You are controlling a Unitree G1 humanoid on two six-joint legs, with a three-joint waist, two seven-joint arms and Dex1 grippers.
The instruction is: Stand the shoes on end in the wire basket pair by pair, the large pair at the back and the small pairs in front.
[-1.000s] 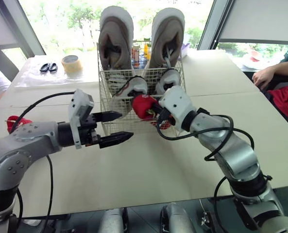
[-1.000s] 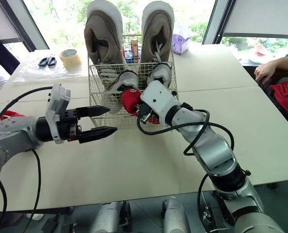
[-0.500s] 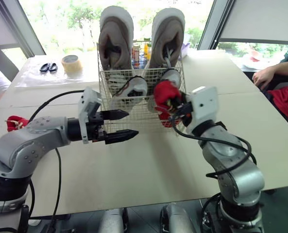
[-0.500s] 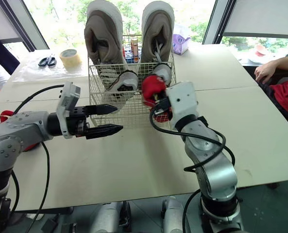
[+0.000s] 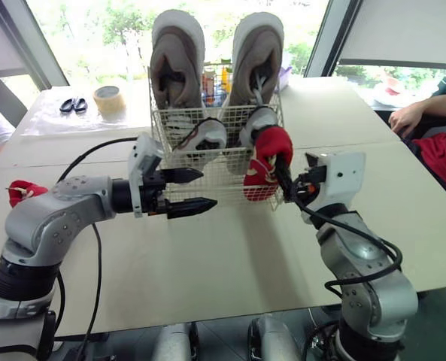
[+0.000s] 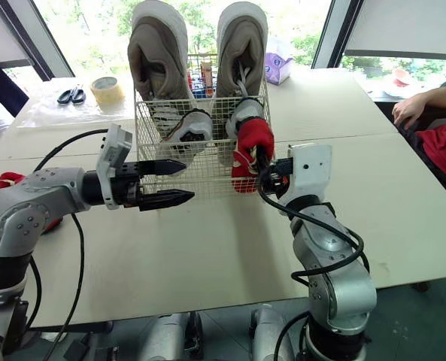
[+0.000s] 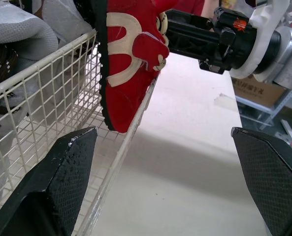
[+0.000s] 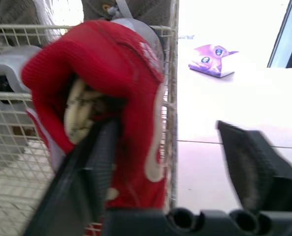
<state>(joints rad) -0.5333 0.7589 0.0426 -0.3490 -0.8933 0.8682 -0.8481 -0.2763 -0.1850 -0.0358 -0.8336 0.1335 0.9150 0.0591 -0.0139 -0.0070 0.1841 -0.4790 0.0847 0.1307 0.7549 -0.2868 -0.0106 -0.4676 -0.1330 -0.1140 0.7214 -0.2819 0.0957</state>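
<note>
While my right gripper [image 8: 168, 125] reaches in from the right side of the frame, its two fingers stand spread wide: one finger [image 8: 89, 172] is tucked into the opening of the red shoe [image 5: 266, 154], and the other [image 8: 249, 157] stands apart, clear of it, over the bare table [image 5: 230, 256]. The red shoe stands on end, sole facing the mesh, at the front right corner of the wire basket [image 5: 223, 178], at the centre of the head view; I cannot tell whether its lower tip sits inside the wire or just outside it. At the back of the basket the large tan shoes [image 5: 177, 56] stand on end side by side, rising well above the rim. In front of them the small grey shoes [image 5: 207, 135] stand behind the inner mesh divider, one of them just behind the red shoe. My left gripper [image 5: 207, 189] hangs at the left of the basket's front wall, close to the mesh, with its fingers spread and nothing between them. At the left edge of the frame a red item [image 5: 19, 192] lies on the table beside my left arm, too hidden to name. In the upper left lie a roll of tape [image 5: 108, 98] and scissors [image 5: 72, 104]. A purple tissue pack [image 6: 279, 68] sits behind the basket, and a person's arm [image 5: 422, 116] rests at the right edge.
</note>
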